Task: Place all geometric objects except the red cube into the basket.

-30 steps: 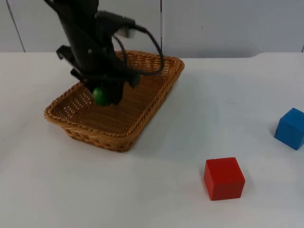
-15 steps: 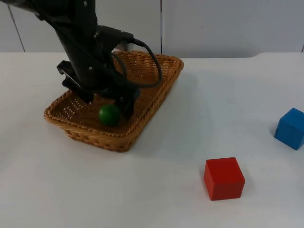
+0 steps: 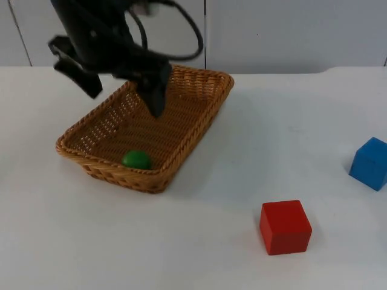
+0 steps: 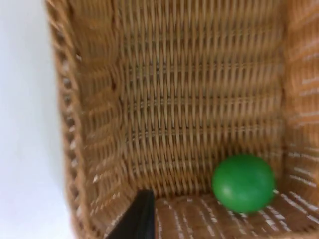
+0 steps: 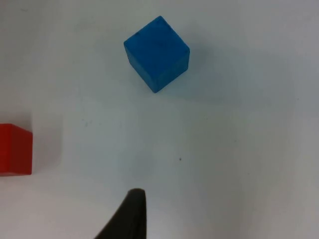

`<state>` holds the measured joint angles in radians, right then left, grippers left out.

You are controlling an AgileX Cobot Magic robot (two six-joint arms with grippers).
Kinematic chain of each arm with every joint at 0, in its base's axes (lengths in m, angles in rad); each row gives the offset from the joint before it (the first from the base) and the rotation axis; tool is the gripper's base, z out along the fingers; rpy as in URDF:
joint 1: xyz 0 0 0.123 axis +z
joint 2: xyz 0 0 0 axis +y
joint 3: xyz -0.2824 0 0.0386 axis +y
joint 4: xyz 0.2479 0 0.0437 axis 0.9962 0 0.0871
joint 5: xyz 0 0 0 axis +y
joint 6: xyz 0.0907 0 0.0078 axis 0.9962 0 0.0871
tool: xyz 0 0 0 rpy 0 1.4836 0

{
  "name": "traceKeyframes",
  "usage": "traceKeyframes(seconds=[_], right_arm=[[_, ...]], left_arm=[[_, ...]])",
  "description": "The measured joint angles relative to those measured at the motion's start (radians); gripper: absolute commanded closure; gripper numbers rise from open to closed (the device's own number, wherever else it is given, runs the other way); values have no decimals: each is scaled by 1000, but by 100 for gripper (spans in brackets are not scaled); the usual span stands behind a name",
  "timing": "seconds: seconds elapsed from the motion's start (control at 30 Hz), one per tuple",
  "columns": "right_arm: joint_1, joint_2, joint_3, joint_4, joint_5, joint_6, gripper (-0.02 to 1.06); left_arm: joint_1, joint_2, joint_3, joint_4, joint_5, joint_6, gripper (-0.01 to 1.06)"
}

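Observation:
A green ball (image 3: 136, 159) lies loose inside the wicker basket (image 3: 202, 74), against its near wall. My left gripper (image 3: 125, 96) hangs open above the basket's middle, well clear of the ball, with nothing between its fingers. The left wrist view looks down on the green ball (image 4: 243, 183) in a corner of the basket (image 4: 75, 124). A blue cube (image 3: 369, 163) stands at the table's right edge and a red cube (image 3: 285, 226) sits nearer the front. My right gripper (image 5: 132, 215) waits above bare table, short of the blue cube (image 5: 157, 54), with the red cube (image 5: 14, 149) off to one side.
The grey partition wall (image 3: 290, 30) closes the table at the back. White table top (image 3: 272, 133) stretches between the basket and the two cubes.
The left gripper let go of the green ball, which dropped and rolled to the basket's near wall. The gripper then rose and spread its fingers wider. The cubes have not moved.

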<state>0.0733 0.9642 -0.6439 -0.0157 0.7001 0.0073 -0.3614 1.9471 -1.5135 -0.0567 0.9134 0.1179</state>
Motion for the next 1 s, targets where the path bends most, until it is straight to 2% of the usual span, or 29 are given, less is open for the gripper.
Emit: traceKeyframes(seconds=[0.1,0.2,0.47,0.67,0.8,1.0], right_arm=[[0,0,0,0,0,0,-1],[0,0,0,0,0,0,-1],[0,0,0,0,0,0,-1],[0,0,0,0,0,0,-1],[0,0,0,0,0,0,-1],[0,0,0,2,0,0,-1]], left_arm=[[0,-75,38,0,-3,-9,0],[0,-198,144,4,-42,-51,0],[7,-302,300,18,-49,-81,0],[85,-316,386,19,-67,-112,0],[176,-316,457,17,-67,-118,0],[266,-327,559,1,-74,-118,0]])
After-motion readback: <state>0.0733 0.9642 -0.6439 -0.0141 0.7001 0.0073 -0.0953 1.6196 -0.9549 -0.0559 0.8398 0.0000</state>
